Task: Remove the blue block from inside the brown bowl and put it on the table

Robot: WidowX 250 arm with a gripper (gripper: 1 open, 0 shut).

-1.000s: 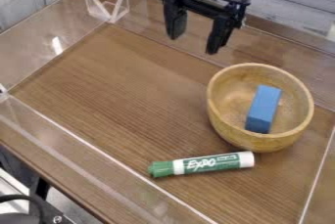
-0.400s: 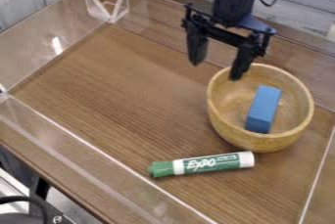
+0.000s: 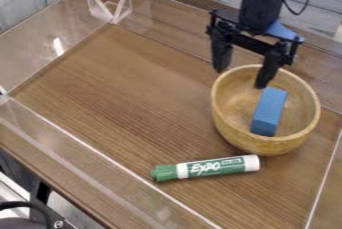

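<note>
The blue block [image 3: 271,110] lies inside the brown bowl [image 3: 230,113], which rests on the right side of the table [image 3: 120,93]. My gripper [image 3: 247,65] hangs open just above the bowl's far rim, a little behind and left of the block. Its two dark fingers [image 3: 222,57] point down with nothing between them. The block is not touched.
A green-and-white Expo marker [image 3: 205,168] lies on the table in front of the bowl. Low clear acrylic walls [image 3: 54,138] border the tabletop on the left, front and back.
The open gripper has moved right and toward the bowl, coming lower, from behind the table's middle to just over the bowl's far rim. Block, bowl and marker have not moved.
</note>
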